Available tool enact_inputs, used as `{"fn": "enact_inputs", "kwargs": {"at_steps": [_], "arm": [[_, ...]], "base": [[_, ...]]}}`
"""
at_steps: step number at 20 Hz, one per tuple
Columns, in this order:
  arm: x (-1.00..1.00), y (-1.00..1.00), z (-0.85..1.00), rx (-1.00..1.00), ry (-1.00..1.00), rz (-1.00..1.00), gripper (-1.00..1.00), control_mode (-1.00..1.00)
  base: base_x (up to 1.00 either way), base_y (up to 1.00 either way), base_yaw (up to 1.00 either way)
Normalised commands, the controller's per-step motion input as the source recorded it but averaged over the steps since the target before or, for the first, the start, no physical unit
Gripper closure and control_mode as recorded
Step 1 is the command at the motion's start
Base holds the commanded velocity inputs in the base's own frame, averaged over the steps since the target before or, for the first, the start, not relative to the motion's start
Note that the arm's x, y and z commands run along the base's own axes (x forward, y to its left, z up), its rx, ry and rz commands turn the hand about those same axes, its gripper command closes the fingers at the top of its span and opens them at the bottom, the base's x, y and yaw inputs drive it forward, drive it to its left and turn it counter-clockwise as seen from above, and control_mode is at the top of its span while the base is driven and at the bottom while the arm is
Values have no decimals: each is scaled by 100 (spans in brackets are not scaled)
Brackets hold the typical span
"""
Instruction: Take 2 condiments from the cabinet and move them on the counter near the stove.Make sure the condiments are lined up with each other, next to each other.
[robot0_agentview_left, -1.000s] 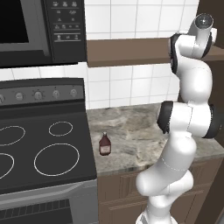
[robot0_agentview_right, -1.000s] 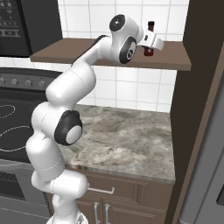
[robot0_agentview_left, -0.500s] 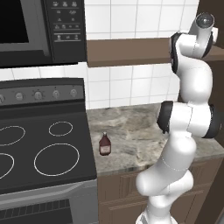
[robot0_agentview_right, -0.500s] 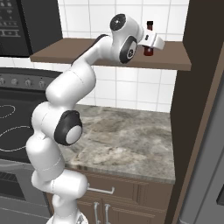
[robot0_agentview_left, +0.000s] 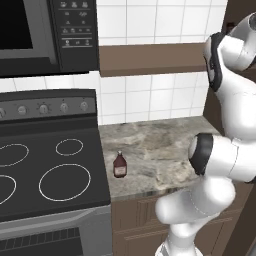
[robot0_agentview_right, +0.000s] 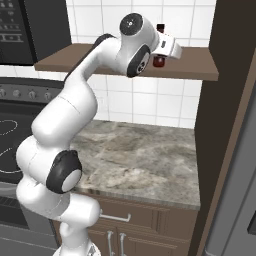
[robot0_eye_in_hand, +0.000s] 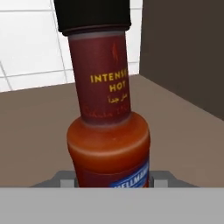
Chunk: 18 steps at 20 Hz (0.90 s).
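The red bottle (robot0_eye_in_hand: 107, 131) with a black cap stands up on the shelf (robot0_agentview_right: 190, 70) by the dark side panel. The gripper (robot0_agentview_right: 159, 61) squeezes its sides. The maroon bottle (robot0_agentview_left: 119, 165) stands on the counter (robot0_agentview_left: 160, 155) just beside the stove (robot0_agentview_left: 45, 170)

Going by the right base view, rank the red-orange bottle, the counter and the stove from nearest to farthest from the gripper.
1. Red-orange bottle, at the gripper on the shelf.
2. Counter, below.
3. Stove, far left.

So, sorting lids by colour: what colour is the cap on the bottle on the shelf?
Black cap on the red-orange bottle; clearest in the hand view.
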Motion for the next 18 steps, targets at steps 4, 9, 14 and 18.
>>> {"fn": "enact_inputs", "kwargs": {"at_steps": [4, 9, 14, 18], "arm": [[-100, 46, 0, 0, -2, 32, 100, -100], [-100, 73, 0, -1, 0, 36, 100, -100], [-100, 83, 0, -1, 0, 39, 100, -100], [-97, 78, -7, 0, 1, 41, 100, -100]], "base": [[0, 0, 0], [0, 0, 0], [0, 0, 0], [0, 0, 0]]}}
